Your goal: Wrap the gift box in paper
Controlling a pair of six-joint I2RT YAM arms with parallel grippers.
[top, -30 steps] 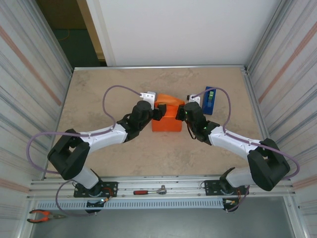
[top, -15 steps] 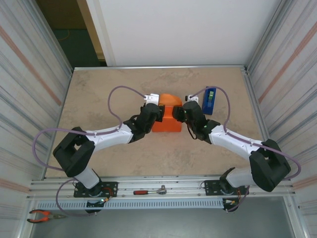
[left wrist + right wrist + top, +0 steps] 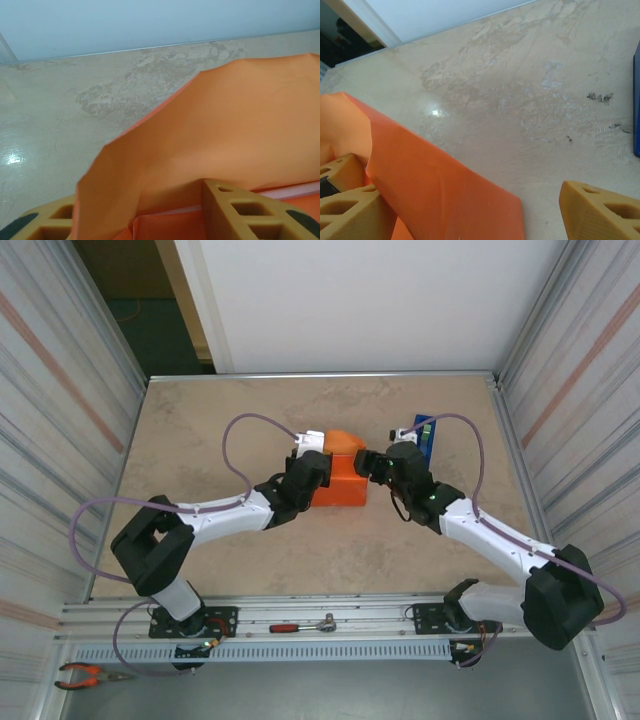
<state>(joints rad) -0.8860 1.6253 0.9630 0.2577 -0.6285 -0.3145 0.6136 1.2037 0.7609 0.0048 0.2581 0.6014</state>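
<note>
**Top view:** The paper covers the gift box as an orange parcel on the desk, lying between the 2 pincers. The left pincer butts against the parcel's left end. The right pincer sits just off its right end, having drawn back within the last second while the left arm pushed closer. A loose flap stands just beyond both pincers, and a blue object lies past the right one.

**Left wrist view:** The fingers are spread, and the flap arches up between them, unpinched.

**Right wrist view:** The fingers are spread wide and hold nothing, with paper draped beside the left finger.

With the right end released and the flap still raised, the wrap looks only partly finished.
</note>
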